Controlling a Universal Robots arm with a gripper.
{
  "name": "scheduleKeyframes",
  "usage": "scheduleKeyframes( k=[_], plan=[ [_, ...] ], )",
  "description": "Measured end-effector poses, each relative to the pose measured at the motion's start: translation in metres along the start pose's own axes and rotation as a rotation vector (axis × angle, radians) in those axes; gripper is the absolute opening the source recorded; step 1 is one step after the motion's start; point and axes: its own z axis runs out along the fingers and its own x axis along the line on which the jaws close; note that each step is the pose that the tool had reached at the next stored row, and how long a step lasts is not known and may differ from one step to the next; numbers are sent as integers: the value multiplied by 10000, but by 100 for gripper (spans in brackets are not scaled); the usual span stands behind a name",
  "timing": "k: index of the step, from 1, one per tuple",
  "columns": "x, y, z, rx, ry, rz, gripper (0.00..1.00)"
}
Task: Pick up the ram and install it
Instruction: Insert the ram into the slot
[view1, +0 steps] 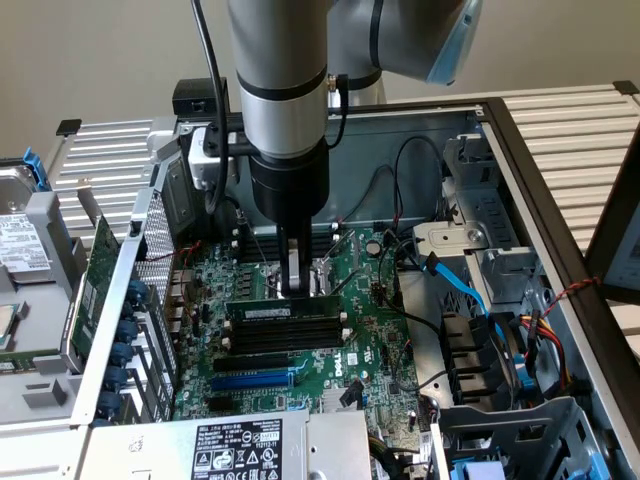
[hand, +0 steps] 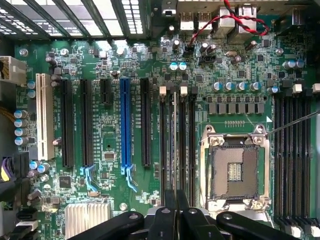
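Inside an open computer case (view1: 520, 170) on a slatted white table (view1: 570, 130), over the green motherboard (view1: 375, 330): gripper (view1: 293, 288) pinched narrow on the ram (view1: 285, 313). On edge among 4 black slots (view1: 285, 340), long axis parallel to them, from the exterior view's left to right.

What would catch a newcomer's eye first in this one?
The grey arm reaches down into the open computer case, its shut tool right over the ram, which it holds upright at the slots on the green motherboard. In the wrist view, the blue slot and the bare processor socket stand out.
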Motion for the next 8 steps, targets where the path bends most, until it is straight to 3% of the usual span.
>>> scheduleKeyframes(
  k=[2,8],
  plan=[
    [-1,0,5,-1,61,-7,12],
    [0,1,27,-1,68,-36,12]
  ],
)
